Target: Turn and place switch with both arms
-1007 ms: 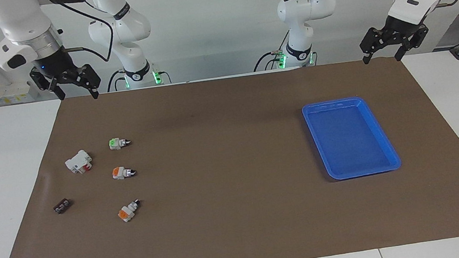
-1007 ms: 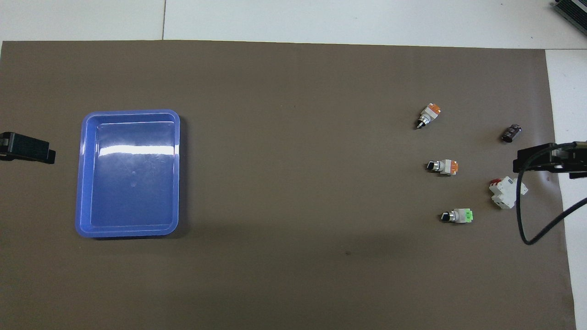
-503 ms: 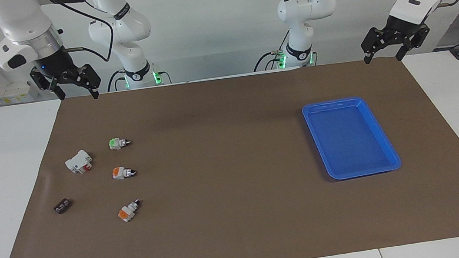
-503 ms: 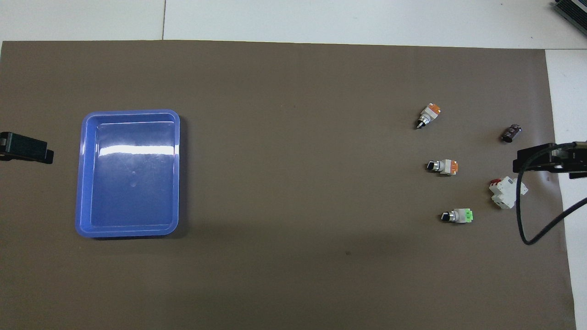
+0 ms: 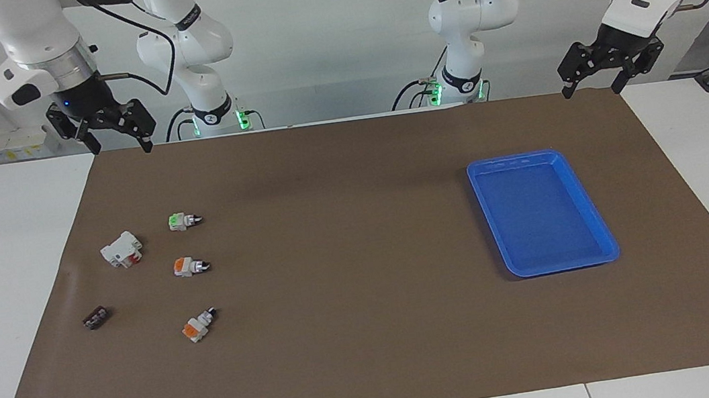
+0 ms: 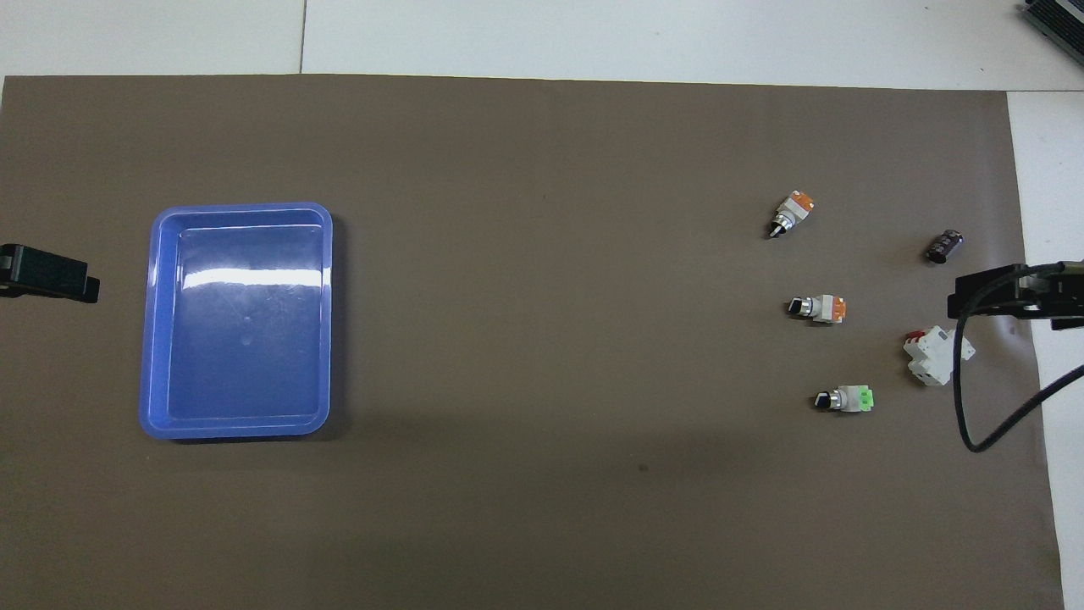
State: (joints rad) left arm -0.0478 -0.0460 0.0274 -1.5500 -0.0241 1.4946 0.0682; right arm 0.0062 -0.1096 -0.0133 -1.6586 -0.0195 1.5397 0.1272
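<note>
Facing view showed both arms raised at the robots' edge of the brown mat (image 5: 374,359), neither touching anything. Right pincer (image 5: 116,147) hung released, fingertips apart, over the mat's corner at the right arm's end; left pincer (image 5: 591,89) hung likewise released and empty over the corner at the left arm's end, and appeared to be waiting. The switch (image 5: 184,220), green block at one end and knob at the other, lay on its side on the mat toward the right arm's end, the nearest to the robots of a column of three; two orange-block switches (image 5: 190,267) (image 5: 198,326) lay farther out, a white breaker (image 5: 121,249) just beside, and a small dark part (image 5: 95,319) farther still. Blue tray (image 5: 597,216) sat empty toward the left arm's end, well apart from the switch. Judgement: the step in hand was the right arm's approach. Advisable to descend straight over the green-block unit, jaws across the white body rather than the knob, leaving the knob free for the other pincer to turn. Risk: nudging the breaker or picking an orange unit by mistake.
</note>
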